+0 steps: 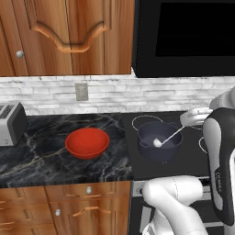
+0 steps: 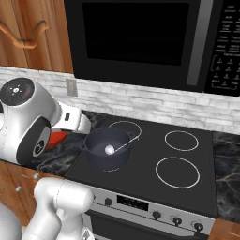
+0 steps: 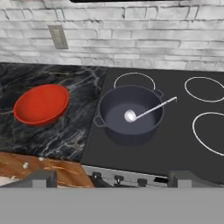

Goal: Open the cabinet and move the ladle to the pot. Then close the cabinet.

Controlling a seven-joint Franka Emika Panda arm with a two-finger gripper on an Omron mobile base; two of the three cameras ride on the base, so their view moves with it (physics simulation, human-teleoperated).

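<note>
Open-jawed, the end effector (image 3: 112,177) hangs empty before the pot (image 3: 129,114), ladle (image 3: 148,110) inside; cabinet (image 1: 69,36) up-left of the pot, shut.

Base views flank, hand view overlooks the pot (image 1: 159,140) (image 2: 108,148) (image 3: 130,114).

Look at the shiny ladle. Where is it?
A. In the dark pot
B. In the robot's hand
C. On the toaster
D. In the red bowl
A: the ladle lies with its round scoop inside the pot on the stove, its handle leaning on the rim.
</note>
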